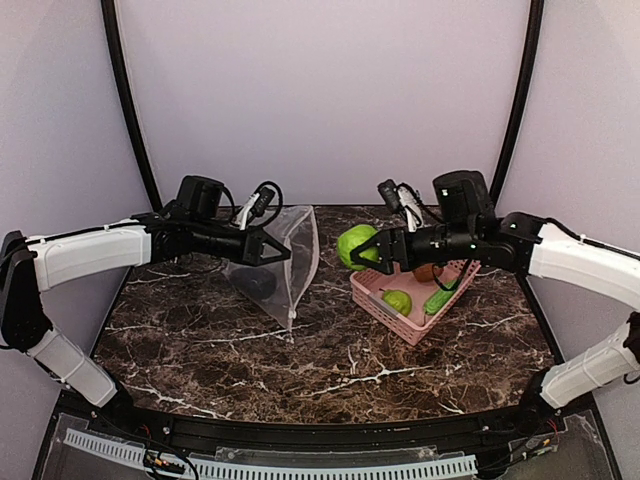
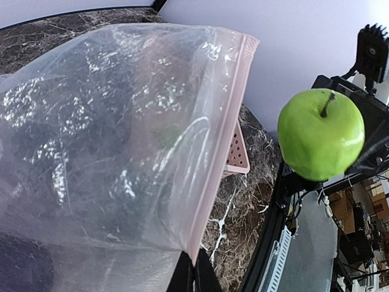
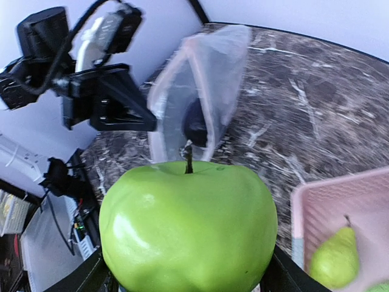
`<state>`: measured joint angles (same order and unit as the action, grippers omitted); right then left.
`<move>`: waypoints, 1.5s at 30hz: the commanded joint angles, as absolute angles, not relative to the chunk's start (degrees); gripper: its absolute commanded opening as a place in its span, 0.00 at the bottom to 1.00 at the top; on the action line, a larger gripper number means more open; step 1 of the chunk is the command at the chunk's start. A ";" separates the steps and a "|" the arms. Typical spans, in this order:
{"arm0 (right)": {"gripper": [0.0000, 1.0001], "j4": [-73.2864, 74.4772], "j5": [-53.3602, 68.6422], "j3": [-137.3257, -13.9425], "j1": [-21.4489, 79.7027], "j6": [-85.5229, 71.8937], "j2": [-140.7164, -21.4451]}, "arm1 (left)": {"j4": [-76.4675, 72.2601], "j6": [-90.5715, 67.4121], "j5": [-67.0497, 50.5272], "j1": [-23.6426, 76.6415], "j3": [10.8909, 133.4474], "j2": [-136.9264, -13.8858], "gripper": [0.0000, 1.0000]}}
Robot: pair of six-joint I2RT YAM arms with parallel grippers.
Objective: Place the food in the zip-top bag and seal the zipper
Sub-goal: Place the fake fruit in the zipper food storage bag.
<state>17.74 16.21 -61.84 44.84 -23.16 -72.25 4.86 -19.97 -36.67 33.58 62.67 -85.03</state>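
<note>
Right wrist view: the right gripper (image 1: 366, 250) has its fingers clamped on a round green fruit (image 3: 188, 231), held in the air between the pink basket (image 1: 378, 296) and the bag (image 1: 300, 235). The left gripper (image 2: 194, 277), fingers pressed narrow, pinches the bag's pink zipper (image 2: 222, 140) edge and holds it upright above the table (image 1: 350, 370). A dark eggplant (image 1: 258, 284) sits inside the bag. A pear (image 1: 397, 300), a cucumber (image 1: 437, 300) and a brown lump (image 1: 427, 271) lie in the basket.
</note>
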 commanded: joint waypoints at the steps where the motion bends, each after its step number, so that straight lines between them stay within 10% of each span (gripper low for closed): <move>1: 0.72 4.79 25.22 -66.11 50.76 -21.92 -79.35 | 3.29 -19.69 -40.05 34.32 63.79 -83.37 0.01; 45: 0.76 6.88 17.85 -73.36 48.16 -22.54 -95.62 | 0.26 -19.86 -47.50 35.95 63.47 -82.76 0.01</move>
<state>6.90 19.16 -71.18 48.27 -22.55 -95.09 1.34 -19.97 -46.13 35.64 62.67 -85.03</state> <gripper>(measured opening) 0.739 0.010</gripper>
